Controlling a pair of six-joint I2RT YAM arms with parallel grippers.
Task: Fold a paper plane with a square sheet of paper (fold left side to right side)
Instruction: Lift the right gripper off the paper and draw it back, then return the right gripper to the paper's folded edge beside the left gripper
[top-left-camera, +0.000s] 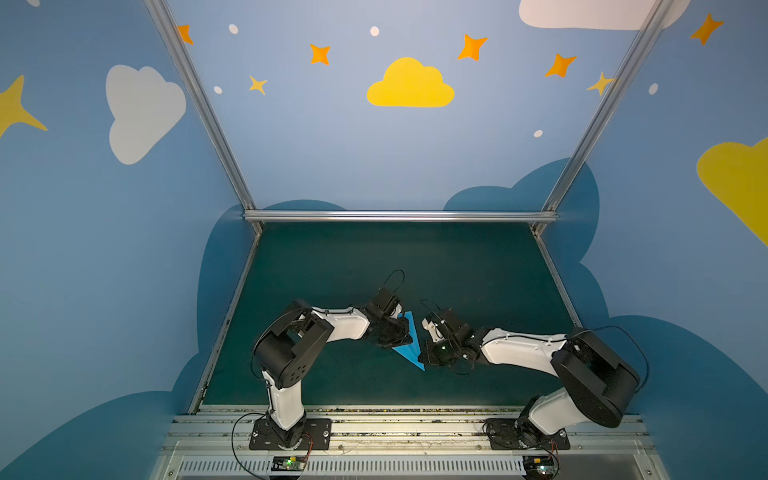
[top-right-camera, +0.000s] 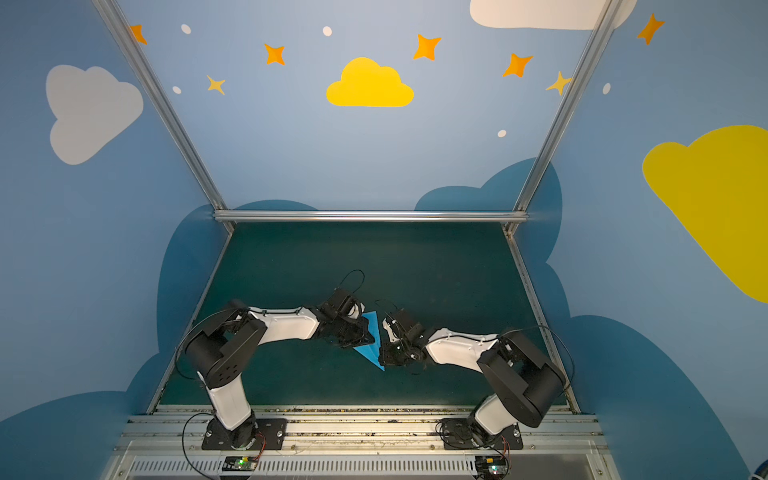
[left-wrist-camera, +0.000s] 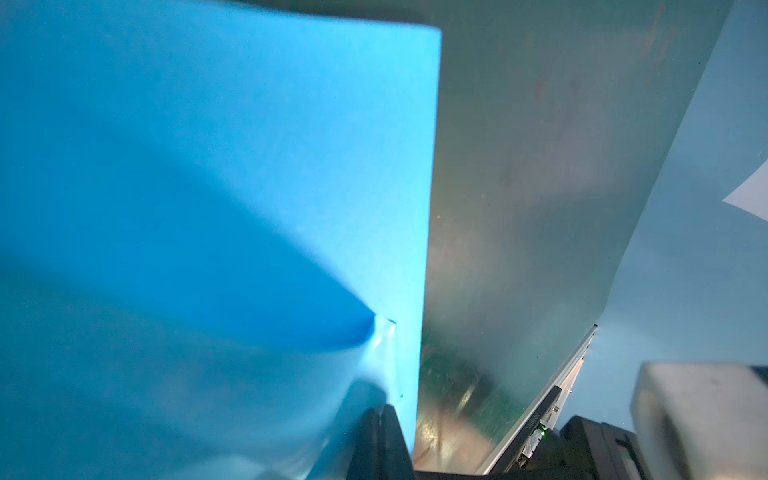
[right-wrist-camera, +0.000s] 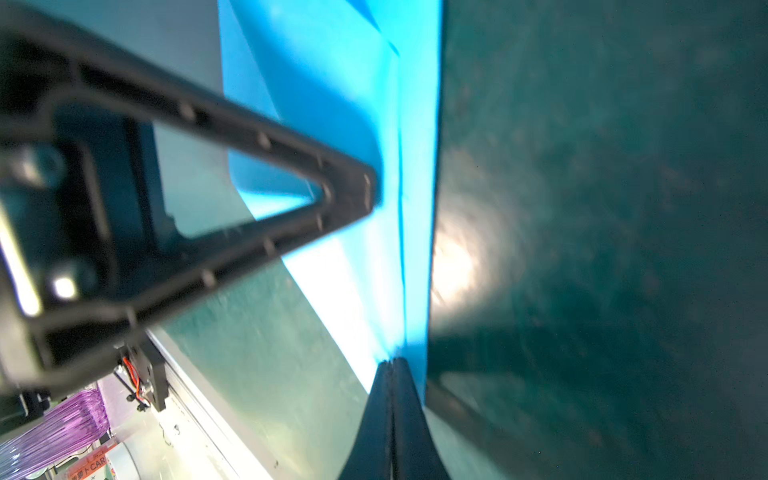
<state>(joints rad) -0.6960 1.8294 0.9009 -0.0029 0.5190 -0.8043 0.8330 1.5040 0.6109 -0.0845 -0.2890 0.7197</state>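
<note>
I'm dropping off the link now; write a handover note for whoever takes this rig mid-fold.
Left pincer: shut, tip on the blue paper.
Right pincer: shut, seemingly pinching its creased edge.
Paper: between them, near tip on the green mat, already folded to a narrow point.
Remaining: probably press the last creases, then release; how the flap layers lie cannot be told here.
</note>
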